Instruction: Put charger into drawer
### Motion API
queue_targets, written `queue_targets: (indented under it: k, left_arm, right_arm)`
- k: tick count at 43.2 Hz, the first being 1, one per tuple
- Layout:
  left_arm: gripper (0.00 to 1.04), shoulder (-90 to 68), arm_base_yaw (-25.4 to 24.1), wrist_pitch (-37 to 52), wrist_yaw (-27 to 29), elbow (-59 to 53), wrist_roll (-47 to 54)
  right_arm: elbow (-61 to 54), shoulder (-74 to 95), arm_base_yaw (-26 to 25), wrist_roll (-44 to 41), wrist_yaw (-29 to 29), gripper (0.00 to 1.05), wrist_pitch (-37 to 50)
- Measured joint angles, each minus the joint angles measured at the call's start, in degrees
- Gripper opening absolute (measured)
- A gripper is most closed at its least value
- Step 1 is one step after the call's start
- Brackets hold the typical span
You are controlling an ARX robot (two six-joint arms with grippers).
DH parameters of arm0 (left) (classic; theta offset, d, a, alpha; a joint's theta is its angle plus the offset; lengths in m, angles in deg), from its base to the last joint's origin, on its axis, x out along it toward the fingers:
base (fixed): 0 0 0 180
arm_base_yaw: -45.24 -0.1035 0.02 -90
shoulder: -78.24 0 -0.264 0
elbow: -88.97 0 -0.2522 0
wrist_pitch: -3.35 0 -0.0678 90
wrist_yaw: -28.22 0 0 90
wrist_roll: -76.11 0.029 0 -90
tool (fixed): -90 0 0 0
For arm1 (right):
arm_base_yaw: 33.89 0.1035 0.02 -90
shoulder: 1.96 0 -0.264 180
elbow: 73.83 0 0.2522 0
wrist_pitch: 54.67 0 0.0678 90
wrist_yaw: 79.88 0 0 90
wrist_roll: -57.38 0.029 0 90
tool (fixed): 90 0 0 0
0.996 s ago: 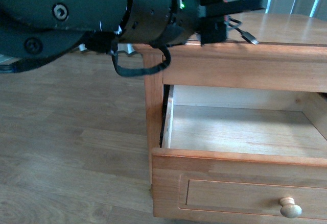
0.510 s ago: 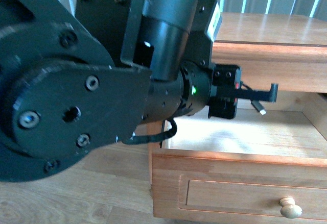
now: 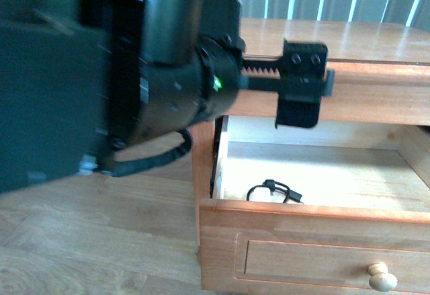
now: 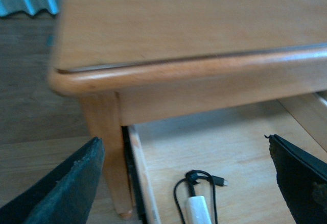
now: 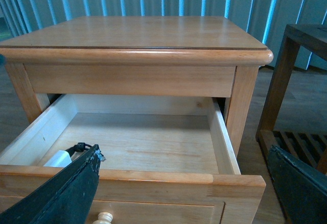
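The charger [image 4: 198, 209], carried by the pincer half a second ago, now lies in the front left corner of the drawer [image 3: 302, 222], a white block with its black cable looped. Above it, the left gripper [image 3: 302, 85] is spread wide and empty, and the right gripper [image 5: 183, 151] likewise.

The drawer [image 3: 336, 174] is honey-coloured wood, pulled well open, with a pale bare-wood interior and a round pale knob [image 3: 381, 276] on its panelled front. The charger [image 4: 198, 209], a small white block, lies flat on the drawer floor in the near left corner, its black cable [image 4: 192, 176] loosely looped beside it.
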Motion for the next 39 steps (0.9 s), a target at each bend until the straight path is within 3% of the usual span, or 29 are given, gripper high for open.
queue_targets:
  k: [13,23,30,35,39]
  left_arm:
    - [0.99,30.5,-8.3,-11.6,7.7,-17.5,-1.9]
    - [0.99,62.7,-17.6,-33.8,9.9,-27.5,-7.3]
    - [0.99,66.7,-18.3,-35.5,10.3,-28.0,-8.2]
    - [0.81,69.4,-22.1,-27.6,-1.1,-32.5,-0.9]
    - [0.61,72.2,-24.6,-26.1,-4.9,-35.8,3.1]
  right_arm:
    - [0.0,0.0,0.0,0.0,0.0,0.96,0.0]
    - [0.0,0.0,0.0,0.0,0.0,0.96,0.0]
    - [0.0,0.0,0.0,0.0,0.0,0.96,0.0]
    - [0.0,0.0,0.0,0.0,0.0,0.96,0.0]
    - [0.0,0.0,0.0,0.0,0.0,0.96,0.0]
